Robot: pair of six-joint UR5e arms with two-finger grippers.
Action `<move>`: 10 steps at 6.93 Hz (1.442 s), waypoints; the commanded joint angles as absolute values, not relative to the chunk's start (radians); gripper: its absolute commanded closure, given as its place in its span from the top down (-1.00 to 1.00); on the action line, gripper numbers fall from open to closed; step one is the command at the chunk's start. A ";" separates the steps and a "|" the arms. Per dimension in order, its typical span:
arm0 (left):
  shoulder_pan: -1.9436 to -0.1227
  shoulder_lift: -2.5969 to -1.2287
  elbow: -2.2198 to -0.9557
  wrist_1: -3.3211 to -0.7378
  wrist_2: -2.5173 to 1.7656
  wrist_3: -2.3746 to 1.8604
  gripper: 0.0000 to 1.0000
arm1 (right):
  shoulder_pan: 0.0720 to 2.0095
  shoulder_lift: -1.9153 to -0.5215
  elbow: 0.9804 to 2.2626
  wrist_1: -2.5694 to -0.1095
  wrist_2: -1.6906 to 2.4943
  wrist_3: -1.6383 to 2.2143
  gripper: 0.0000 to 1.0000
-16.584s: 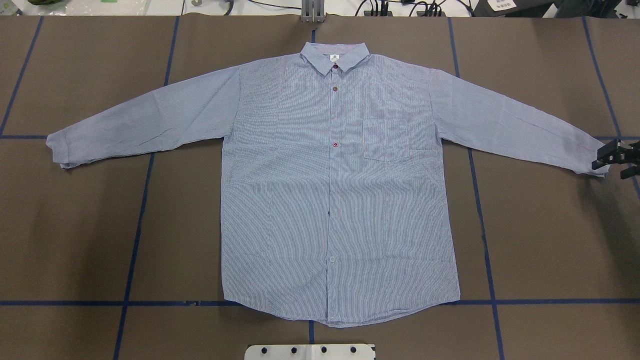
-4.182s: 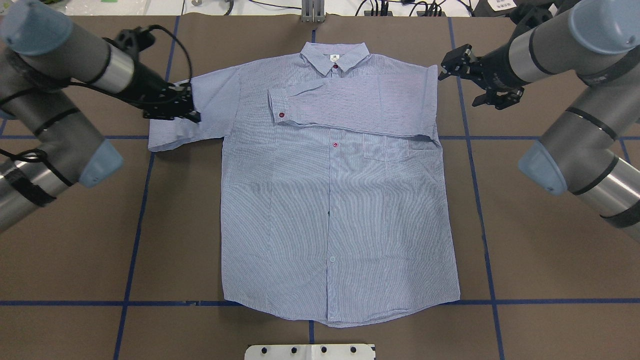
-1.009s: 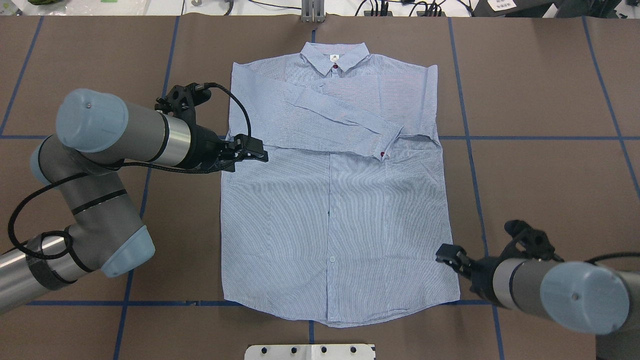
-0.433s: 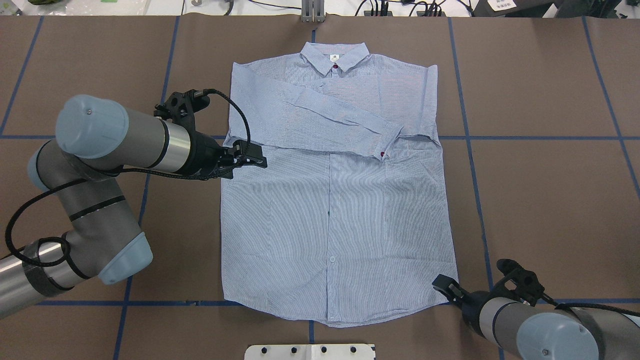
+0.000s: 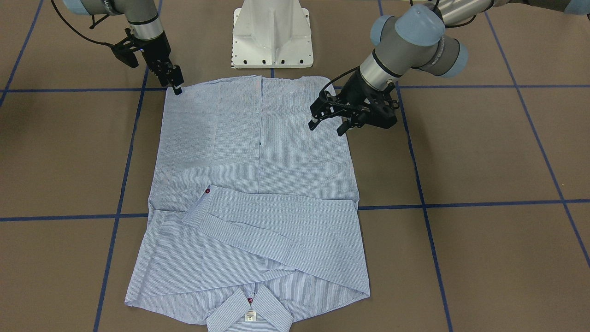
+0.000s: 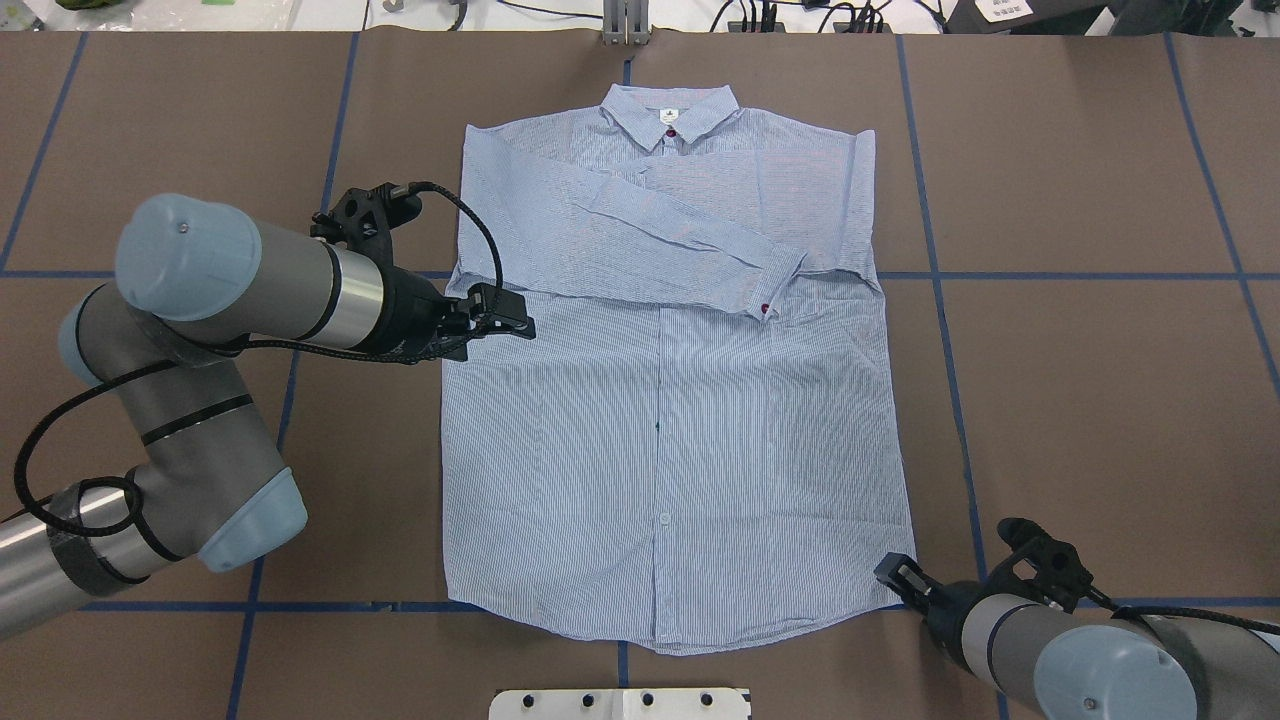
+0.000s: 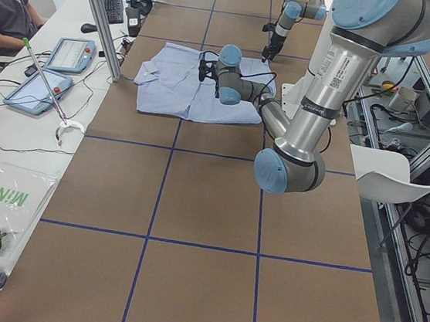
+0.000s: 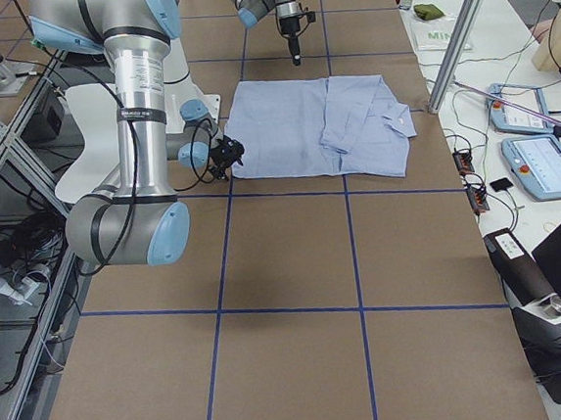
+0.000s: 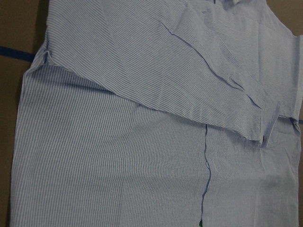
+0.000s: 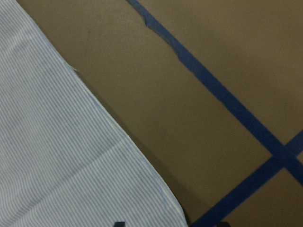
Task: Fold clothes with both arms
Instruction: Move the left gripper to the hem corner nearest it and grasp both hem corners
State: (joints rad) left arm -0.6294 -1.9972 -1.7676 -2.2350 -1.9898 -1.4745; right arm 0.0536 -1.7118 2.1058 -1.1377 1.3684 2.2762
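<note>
The light blue striped shirt [image 6: 670,430] lies flat and face up, collar [image 6: 668,108] far from me. Both sleeves are folded across the chest, the upper cuff [image 6: 775,290] with a red button. My left gripper [image 6: 512,318] is open just over the shirt's left side edge, below the sleeve fold; it also shows in the front-facing view [image 5: 328,127]. The left wrist view shows the folded sleeves [image 9: 156,71]. My right gripper [image 6: 893,575] is open at the hem's right corner [image 10: 161,198], low at the table; it also shows in the front-facing view [image 5: 176,86].
The white pedestal base [image 5: 272,32] stands just behind the hem. Blue tape lines [image 6: 1100,603] cross the brown table. Tablets [image 7: 70,53] and cables lie along the far table edge, where an operator [image 7: 7,5] sits.
My right gripper has moved down toward the hem's right corner and sits closer to the table's near edge. My left gripper has moved a long way. The shirt's body has not moved, but its sleeves have been folded in.
</note>
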 commanded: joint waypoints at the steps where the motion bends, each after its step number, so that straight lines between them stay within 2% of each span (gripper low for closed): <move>1: -0.629 -1.997 -1.769 -2.235 -1.988 -1.476 0.83 | 0.054 -1.712 2.106 -1.138 1.368 2.276 -0.06; 2: -0.626 -1.996 -1.767 -2.235 -1.988 -1.476 0.83 | 0.055 -1.715 2.111 -1.138 1.370 2.276 -0.99; 4: -0.580 -1.958 -1.773 -2.235 -1.980 -1.543 0.83 | 0.066 -1.715 2.115 -1.138 1.376 2.276 -1.00; 5: -0.527 -1.883 -1.828 -2.235 -1.953 -1.613 0.83 | 0.080 -1.732 2.141 -1.140 1.379 2.275 -1.00; 6: -0.458 -1.755 -1.942 -2.235 -1.886 -1.627 0.83 | 0.101 -1.774 2.157 -1.138 1.391 2.269 -1.00; 7: -0.428 -1.720 -1.975 -2.235 -1.879 -1.646 0.83 | 0.112 -1.790 2.160 -1.138 1.399 2.266 -1.00; 10: -0.232 -1.730 -1.964 -2.235 -1.763 -1.817 0.83 | 0.121 -1.807 2.163 -1.137 1.401 2.261 -1.00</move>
